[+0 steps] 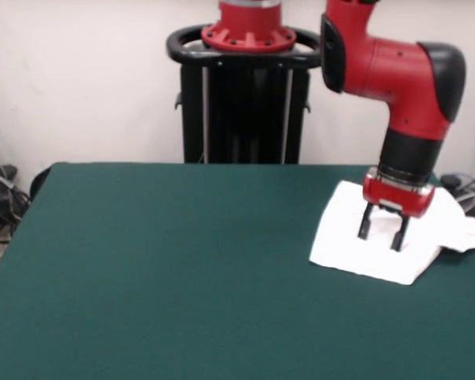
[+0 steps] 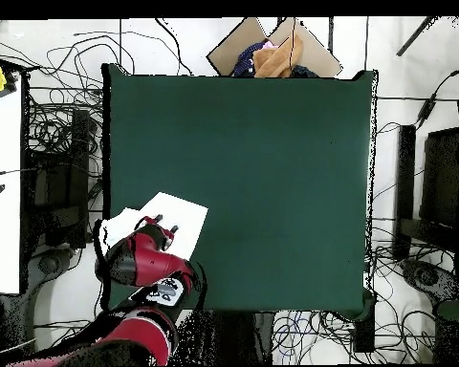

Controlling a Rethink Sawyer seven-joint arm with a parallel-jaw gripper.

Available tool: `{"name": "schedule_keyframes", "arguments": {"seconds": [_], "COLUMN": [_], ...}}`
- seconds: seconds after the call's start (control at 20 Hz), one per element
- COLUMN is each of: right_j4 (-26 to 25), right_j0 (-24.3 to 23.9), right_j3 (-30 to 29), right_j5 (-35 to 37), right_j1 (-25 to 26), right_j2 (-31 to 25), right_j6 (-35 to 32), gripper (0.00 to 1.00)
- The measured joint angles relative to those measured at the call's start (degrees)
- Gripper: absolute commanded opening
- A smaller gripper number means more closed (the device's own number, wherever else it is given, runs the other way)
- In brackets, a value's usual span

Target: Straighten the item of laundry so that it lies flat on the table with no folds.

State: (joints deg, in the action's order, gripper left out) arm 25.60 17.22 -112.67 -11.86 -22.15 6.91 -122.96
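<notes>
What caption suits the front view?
Red arm's open gripper poised over a white shirt at the green table's edge.

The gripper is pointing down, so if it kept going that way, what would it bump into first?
Most likely the white shirt. The gripper points down with its fingers open right over the cloth, which lies at the edge of the green table. Whether the tips already touch it is hard to tell.
</notes>
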Motion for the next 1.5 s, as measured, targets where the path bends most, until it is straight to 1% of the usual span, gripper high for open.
{"name": "schedule_keyframes", "arguments": {"seconds": [0.15,0.3,0.35,0.75,0.95,1.05,1.25,1.3,1.45,1.5], "right_j4": [-1.22,-3.31,-3.96,-4.05,-5.13,-6.36,-8.32,-9.95,-12.79,-13.25], "right_j0": [-1.13,-3.47,-4.35,-5.38,-6.95,-8.33,-9.17,-9.32,-10.65,-11.07], "right_j3": [-0.02,-0.02,-0.02,0.36,-0.43,-2.36,-5.88,-7.59,-9.48,-9.73], "right_j5": [0.27,1.53,2.14,4.04,4.93,6.12,11.27,16.01,23.14,24.06], "right_j1": [-0.26,-0.78,-0.96,-1.12,-2.17,-4.52,-10.14,-14.02,-19.6,-20.39], "right_j2": [-0.72,-2.06,-2.54,-2.53,-3.22,-3.24,-1.78,-0.46,0.95,1.05], "right_j6": [0.0,0.0,0.0,0.0,0.0,0.0,0.0,0.0,0.0,0.0], "gripper": [1.0,1.0,0.0,0.0,0.0,0.0,0.0,0.0,0.0,0.0]}}
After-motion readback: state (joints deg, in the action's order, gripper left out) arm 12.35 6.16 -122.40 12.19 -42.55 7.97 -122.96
